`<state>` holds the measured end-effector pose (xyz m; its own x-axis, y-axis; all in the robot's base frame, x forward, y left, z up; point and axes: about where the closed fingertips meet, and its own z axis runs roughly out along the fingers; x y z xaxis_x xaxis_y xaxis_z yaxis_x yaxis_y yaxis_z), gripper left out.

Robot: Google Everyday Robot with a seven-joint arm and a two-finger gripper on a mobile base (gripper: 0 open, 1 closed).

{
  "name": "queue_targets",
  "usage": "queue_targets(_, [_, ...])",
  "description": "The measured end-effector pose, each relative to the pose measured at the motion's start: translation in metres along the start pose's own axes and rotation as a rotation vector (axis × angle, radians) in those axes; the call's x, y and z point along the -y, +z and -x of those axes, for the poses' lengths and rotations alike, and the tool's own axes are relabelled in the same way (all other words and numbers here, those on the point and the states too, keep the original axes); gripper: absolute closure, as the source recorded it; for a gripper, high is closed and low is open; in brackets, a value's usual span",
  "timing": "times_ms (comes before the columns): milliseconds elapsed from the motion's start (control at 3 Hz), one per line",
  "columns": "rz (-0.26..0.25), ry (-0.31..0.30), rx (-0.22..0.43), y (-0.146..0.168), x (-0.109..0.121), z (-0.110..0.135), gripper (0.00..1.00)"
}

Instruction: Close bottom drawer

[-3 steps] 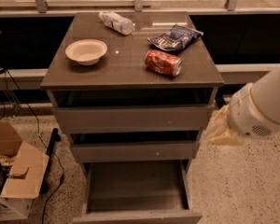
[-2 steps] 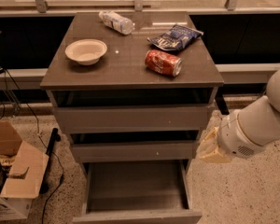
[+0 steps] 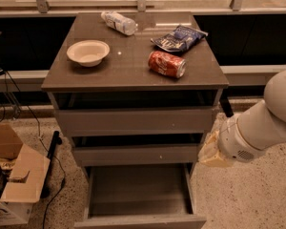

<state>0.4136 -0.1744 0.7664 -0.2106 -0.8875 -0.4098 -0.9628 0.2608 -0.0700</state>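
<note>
- The bottom drawer (image 3: 138,192) is sitting pulled far out at the foot of the cabinet. Its shallow grey box is showing bare, and its flat front panel is reaching toward the lower edge of the view.
- The hand (image 3: 210,151) is hovering above and to the right of the bottom drawer, level with the middle drawer (image 3: 136,154). It is touching nothing that I can see, and I cannot tell whether it is wide or narrow (the pale wrist is hiding most of it).
- So the task is looking barely begun: nothing is pressing on the front panel, and the whole push inward is waiting to be done.
- What is remaining, as I am judging it, is for the hand to come down in front of the bottom drawer and drive the panel back until it is lying flush beneath the middle drawer.
- High above the bottom drawer, the bench (image 3: 128,73) is carrying a bowl (image 3: 87,52) and a red can (image 3: 167,64), neither playing any part here.
</note>
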Motion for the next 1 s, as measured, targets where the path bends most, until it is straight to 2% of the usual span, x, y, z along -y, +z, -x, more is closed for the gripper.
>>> queue_targets(333, [0.034, 0.041, 0.092, 0.056, 0.001, -0.02, 1.0])
queue_targets(667, [0.054, 0.083, 0.149, 0.111, 0.0, -0.041, 1.0])
queue_targets(1000, [0.075, 0.151, 0.199, 0.166, 0.009, -0.065, 1.0])
